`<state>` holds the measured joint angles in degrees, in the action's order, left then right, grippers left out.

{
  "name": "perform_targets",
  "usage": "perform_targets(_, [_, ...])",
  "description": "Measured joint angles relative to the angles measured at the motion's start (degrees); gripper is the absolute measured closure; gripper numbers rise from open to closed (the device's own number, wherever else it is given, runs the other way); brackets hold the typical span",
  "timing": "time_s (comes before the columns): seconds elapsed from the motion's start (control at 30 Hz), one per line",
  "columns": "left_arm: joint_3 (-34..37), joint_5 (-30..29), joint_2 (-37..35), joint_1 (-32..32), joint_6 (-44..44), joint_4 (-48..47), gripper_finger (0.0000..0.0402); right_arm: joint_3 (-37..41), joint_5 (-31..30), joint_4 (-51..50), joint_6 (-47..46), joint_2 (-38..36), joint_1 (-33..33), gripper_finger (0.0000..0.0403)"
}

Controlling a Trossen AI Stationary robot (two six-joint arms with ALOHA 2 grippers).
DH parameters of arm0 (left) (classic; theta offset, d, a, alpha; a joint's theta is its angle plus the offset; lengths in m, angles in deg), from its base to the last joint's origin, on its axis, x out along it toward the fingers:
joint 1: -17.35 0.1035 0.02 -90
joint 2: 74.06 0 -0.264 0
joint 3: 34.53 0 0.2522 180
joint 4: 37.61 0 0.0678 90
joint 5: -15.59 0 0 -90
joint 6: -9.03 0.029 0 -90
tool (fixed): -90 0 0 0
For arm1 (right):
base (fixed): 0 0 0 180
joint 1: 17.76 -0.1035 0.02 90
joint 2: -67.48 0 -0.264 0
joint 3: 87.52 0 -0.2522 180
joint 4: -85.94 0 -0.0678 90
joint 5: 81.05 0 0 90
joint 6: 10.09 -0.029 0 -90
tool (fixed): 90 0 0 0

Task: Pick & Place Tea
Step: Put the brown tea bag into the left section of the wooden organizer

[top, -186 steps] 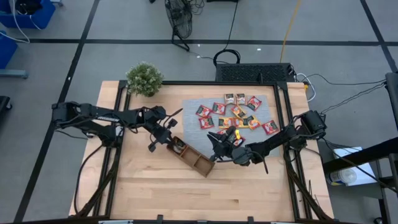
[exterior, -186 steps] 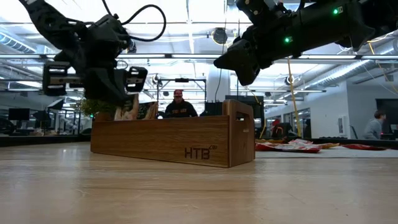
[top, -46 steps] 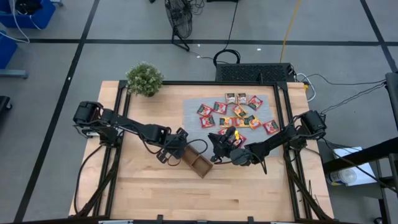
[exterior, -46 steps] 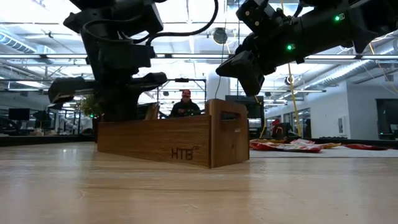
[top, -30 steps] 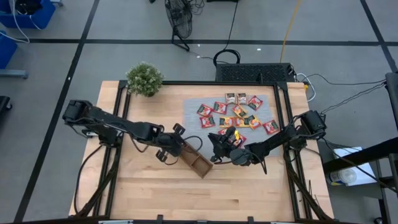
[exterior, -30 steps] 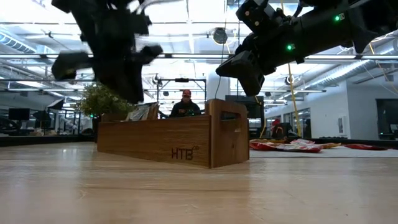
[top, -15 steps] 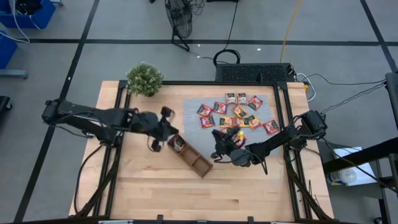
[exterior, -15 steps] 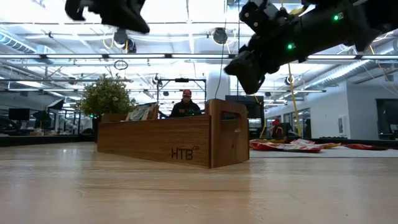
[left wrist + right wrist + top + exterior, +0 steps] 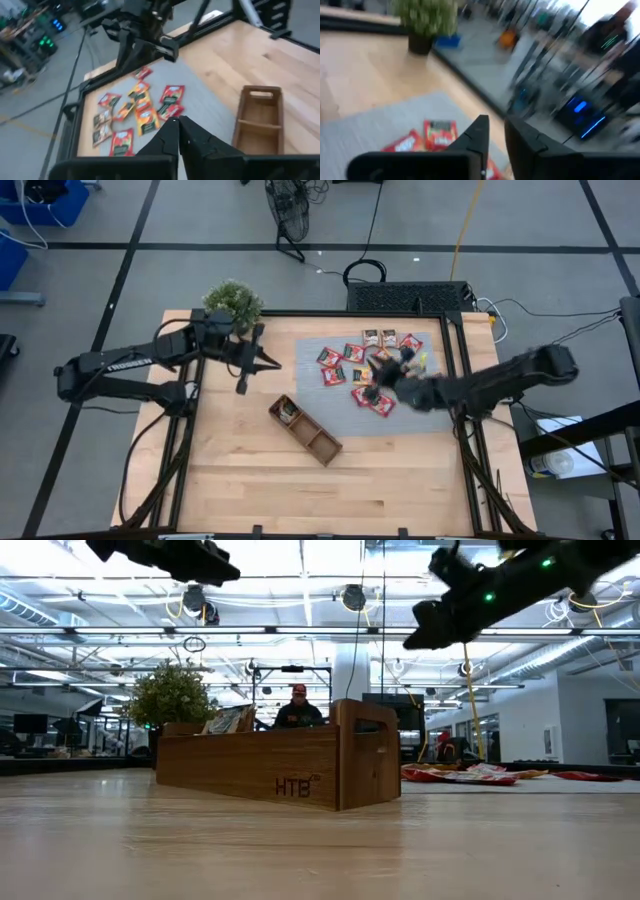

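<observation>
I see the left arm stretched across the surface's 10 o'clock area, left gripper (image 9: 268, 364) raised, well apart from the wooden tray (image 9: 305, 431) and just off the potted plant (image 9: 232, 304); its jaws are pressed together with nothing in them, seen in the left wrist view (image 9: 176, 131). Right arm reaches in from 3 o'clock, right gripper (image 9: 385, 377) above the grey mat (image 9: 306, 352); its jaws (image 9: 494, 131) show a narrow gap and I see nothing between them. Tea sachets (image 9: 352, 352) lie scattered on the mat at 1 o'clock, red, orange and dark ones, some overlapping. The tray sits diagonally near centre, something small in its compartment nearest the left arm, can't tell what. Light wood surface (image 9: 240, 480), black frame around it. Low view: tray reads HTB, open workshop beyond, a person (image 9: 297, 712) seated behind the tray.
</observation>
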<state>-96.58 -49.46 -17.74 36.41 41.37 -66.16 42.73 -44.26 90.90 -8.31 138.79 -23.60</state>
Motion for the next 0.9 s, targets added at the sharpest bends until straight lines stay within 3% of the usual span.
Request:
perform_targets(0.1, [0.5,0.0,0.7,1.5,-1.0,0.0,0.0361,-3.5,15.9,-16.6,-7.3,-4.0,10.7,0.0310])
perform_targets(0.17, [0.6,-0.4,0.8,2.1,-1.0,-0.1,0.0352,-4.9,23.5,-23.6,-5.5,-4.3,17.7,0.0282])
perform_targets(0.3, [0.6,-1.5,0.7,2.3,-1.0,0.1,0.0337,-5.8,32.6,-29.0,5.4,-2.5,28.4,0.0235])
perform_targets(0.47, [0.6,-1.5,0.6,2.2,-1.0,0.1,0.0328,-7.1,42.1,-34.2,10.8,3.1,38.5,0.0221])
perform_targets(0.57, [0.6,-1.5,0.7,2.1,-1.1,0.1,0.0328,-7.9,44.5,-34.4,13.8,7.5,41.2,0.0224])
perform_targets(0.9, [0.6,-1.5,0.7,1.9,-1.2,0.5,0.0327,-14.7,44.5,-38.2,20.9,21.2,44.4,0.0229])
